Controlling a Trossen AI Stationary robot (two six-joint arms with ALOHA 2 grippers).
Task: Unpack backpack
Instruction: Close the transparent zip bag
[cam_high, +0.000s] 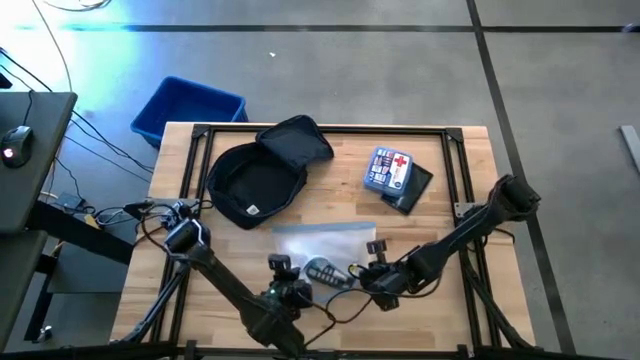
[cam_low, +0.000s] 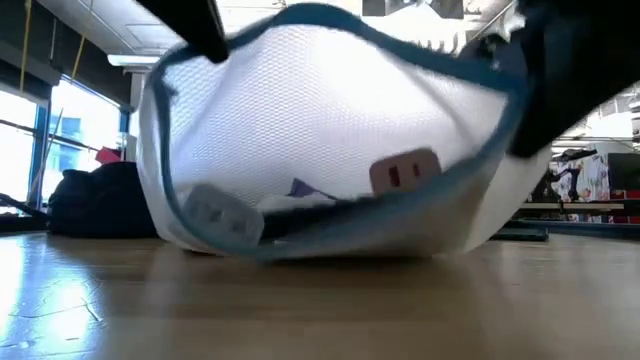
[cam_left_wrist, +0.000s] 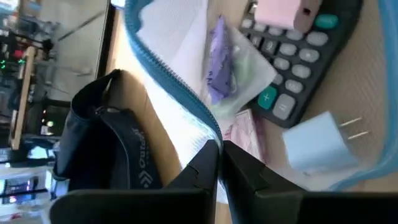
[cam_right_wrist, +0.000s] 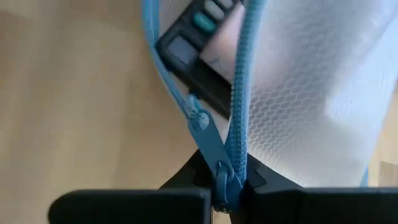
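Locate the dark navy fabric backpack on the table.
In the high view, the dark navy fabric backpack lies open on the table's left half, beside the blue plastic bin and behind the white mesh pouch.

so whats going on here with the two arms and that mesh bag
Both arms are working on a white mesh pouch with a blue zip near the middle of the wooden table. The left gripper is shut on its edge; the right gripper is shut on the zip. The dark navy fabric backpack lies open behind.
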